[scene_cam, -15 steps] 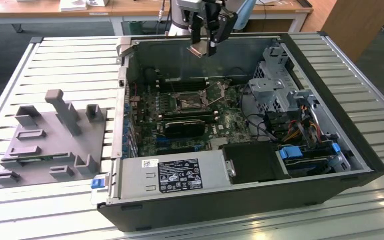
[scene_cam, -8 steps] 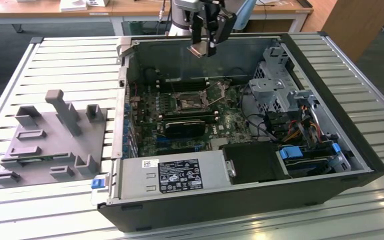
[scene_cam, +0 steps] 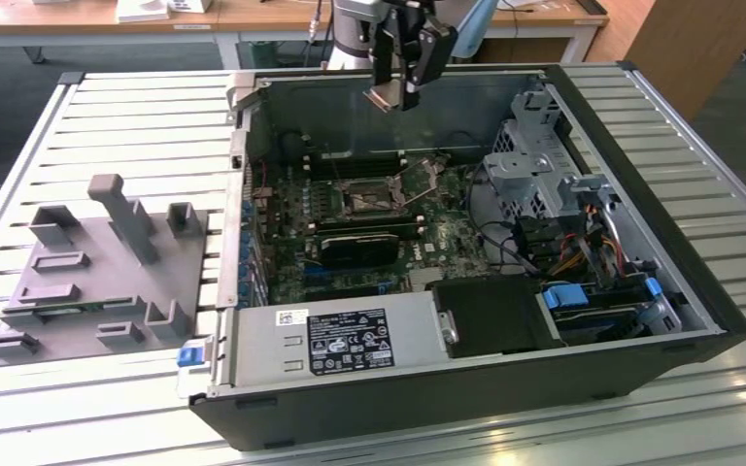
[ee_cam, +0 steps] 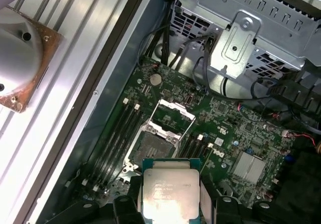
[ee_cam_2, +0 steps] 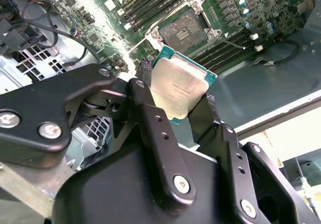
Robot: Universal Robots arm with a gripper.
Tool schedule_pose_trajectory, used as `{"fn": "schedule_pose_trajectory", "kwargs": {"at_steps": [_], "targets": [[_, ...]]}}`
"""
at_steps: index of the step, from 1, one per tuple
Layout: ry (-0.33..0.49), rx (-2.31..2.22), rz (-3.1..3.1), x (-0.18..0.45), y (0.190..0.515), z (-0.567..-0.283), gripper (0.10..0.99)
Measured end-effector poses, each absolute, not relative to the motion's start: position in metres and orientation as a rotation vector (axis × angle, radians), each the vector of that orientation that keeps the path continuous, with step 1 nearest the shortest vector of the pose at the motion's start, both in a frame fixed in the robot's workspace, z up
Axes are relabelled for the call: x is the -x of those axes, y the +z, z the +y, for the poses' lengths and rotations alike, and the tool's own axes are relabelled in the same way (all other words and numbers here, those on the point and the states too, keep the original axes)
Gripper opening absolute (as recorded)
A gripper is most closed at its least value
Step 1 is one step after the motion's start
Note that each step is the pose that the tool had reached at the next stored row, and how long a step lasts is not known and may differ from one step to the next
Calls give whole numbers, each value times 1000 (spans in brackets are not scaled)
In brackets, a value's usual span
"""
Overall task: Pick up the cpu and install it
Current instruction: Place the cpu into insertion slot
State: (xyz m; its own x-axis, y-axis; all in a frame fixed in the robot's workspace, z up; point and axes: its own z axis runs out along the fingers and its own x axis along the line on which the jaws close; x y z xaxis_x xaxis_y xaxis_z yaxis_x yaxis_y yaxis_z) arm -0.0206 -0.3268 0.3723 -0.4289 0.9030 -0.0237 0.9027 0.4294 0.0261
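Below me: open air from my gripper (scene_cam: 399, 97) holding cpu (scene_cam: 383, 96) to socket (scene_cam: 370, 199).
Exterior view's right: drive cage (scene_cam: 535, 160), cables (scene_cam: 513, 238) crowd in.
Beside socket: black card (scene_cam: 366, 245).

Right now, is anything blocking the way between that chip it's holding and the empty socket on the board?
Nothing visible does. The gripper holds the cpu above the open computer case. In the first wrist view the socket lies uncovered on the motherboard, with only open air between it and the cpu.
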Motion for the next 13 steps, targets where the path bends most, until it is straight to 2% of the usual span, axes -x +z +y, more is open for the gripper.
{"fn": "schedule_pose_trajectory", "kwargs": {"at_steps": [13], "targets": [[13,-1743,2572,21,372,-326,541]]}}
